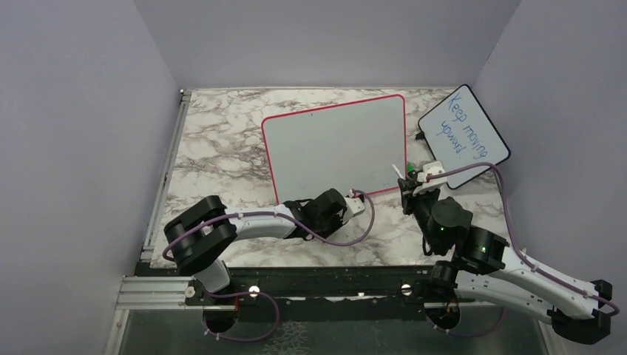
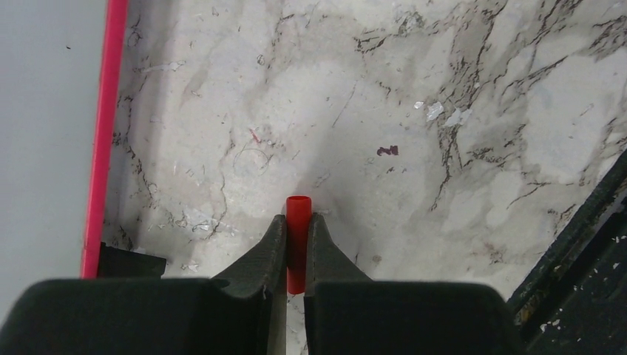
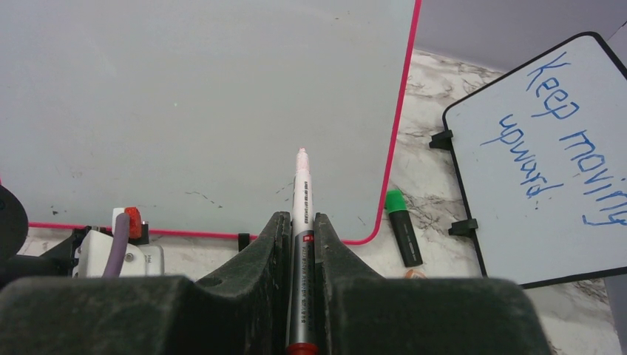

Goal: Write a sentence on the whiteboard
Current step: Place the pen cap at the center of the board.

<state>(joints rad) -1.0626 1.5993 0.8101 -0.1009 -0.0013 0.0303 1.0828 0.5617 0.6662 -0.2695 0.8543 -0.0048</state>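
Note:
The whiteboard, white with a red-pink frame, stands propped up at mid-table. Its face is blank apart from faint specks, and no red sentence shows on it. My right gripper is shut on a silver-and-white marker. The marker's uncapped pale tip points at the board's lower right part and is close to its surface. My left gripper sits just in front of the board's bottom edge. In the left wrist view it is shut on a short red marker cap, held over the marble.
A smaller black-framed board with blue writing "Keep moving upward" leans at the right. A green-capped black marker lies between the two boards. The marble table has a black rail at its near edge. Purple walls enclose the table.

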